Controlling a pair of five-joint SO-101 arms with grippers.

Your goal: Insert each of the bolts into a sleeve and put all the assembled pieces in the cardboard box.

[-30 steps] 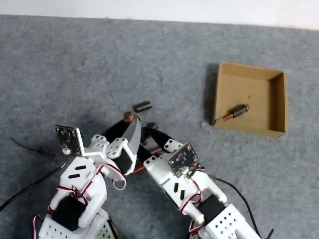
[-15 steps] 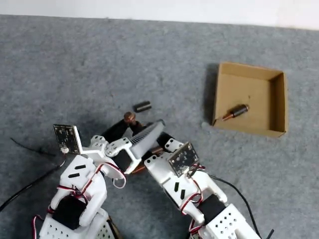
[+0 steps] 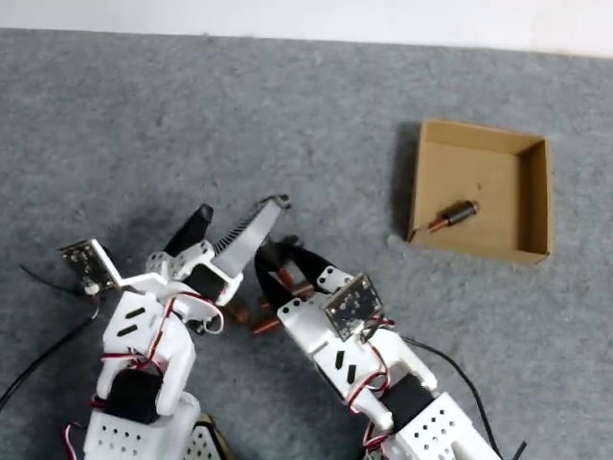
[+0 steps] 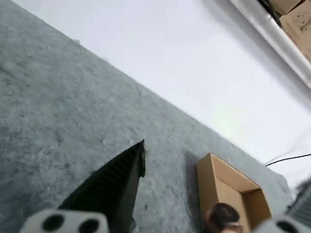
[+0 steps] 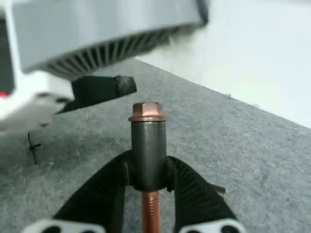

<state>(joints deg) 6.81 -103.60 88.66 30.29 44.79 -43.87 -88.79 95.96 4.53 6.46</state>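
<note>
The table (image 3: 144, 125), covered in grey felt-like material, is carrying both arms and all parts.

The left arm (image 3: 144, 335) and the right arm (image 3: 356, 356) are standing side by side at the near edge, angling toward each other.

The cardboard box (image 3: 530, 196) is lying well apart from the right pincer (image 5: 148, 172), beyond it and on the side away from the left pincer (image 3: 241, 207). One assembled piece (image 3: 452, 216) is lying inside the box, near the wall closest to the right pincer.

The left pincer is standing spread wide, with nothing between its fingers. Its tips are hanging just beside and past the right pincer's tips. In the right wrist view its ribbed finger is crossing above the held part.

The right pincer is pinching a dark sleeve (image 5: 147, 145) around its middle, holding it upright.

A copper bolt (image 5: 146, 110) is sitting through this sleeve. Its hexagonal head is resting on the sleeve's upper end and its thread is projecting from the lower end, between the right pincer's fingers.

Two loose bolts (image 3: 262, 327) are lying on the table behind the right pincer's tips, between the two arms.
</note>
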